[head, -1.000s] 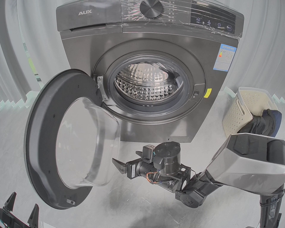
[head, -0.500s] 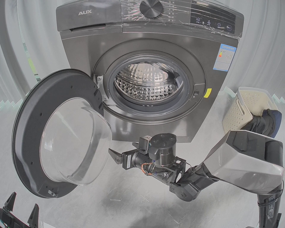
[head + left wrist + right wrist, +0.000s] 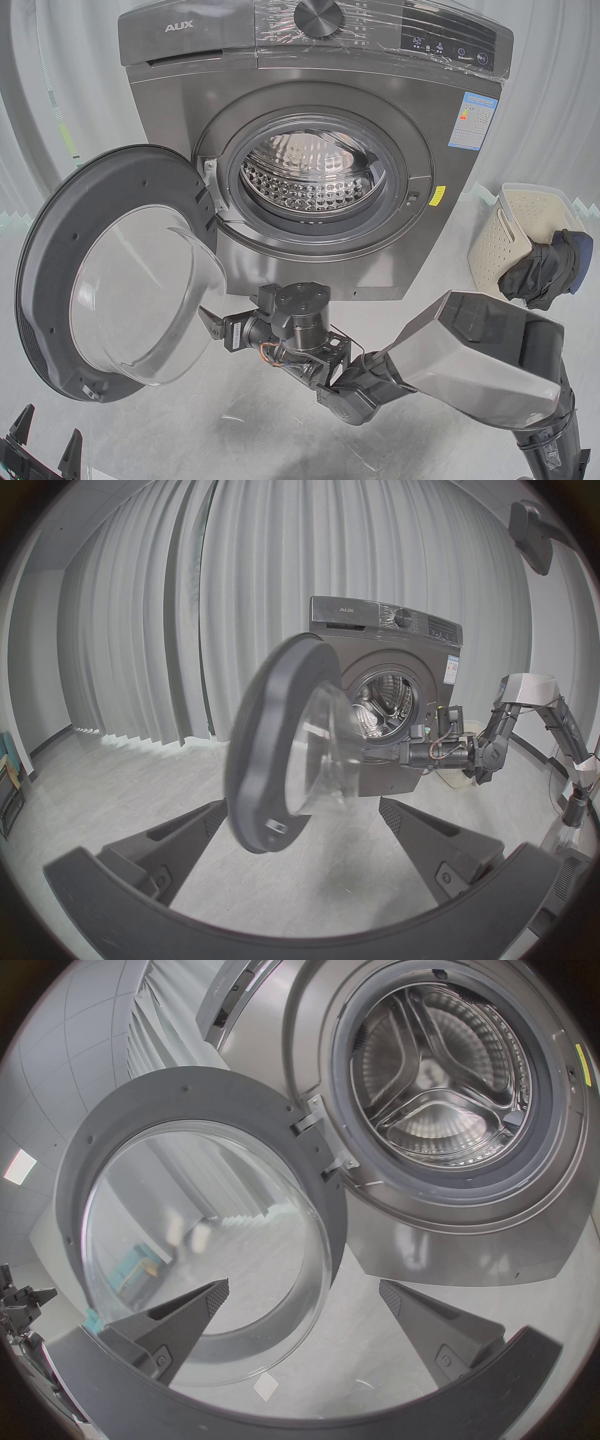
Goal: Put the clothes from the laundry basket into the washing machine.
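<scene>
Dark clothes (image 3: 545,269) lie bunched in the laundry basket (image 3: 494,244), right of the washing machine (image 3: 312,75). Right end effector (image 3: 211,322), released, sits by the open door (image 3: 94,206) — contact unclear. Left end effector (image 3: 44,437), released, is cut off low.

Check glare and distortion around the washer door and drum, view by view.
Head view: strong highlights in the drum, sheen on the panel film. Right wrist view: fisheye bows the door; its glass shows the room warped. Left wrist view: dark corners, curtains curve.
</scene>
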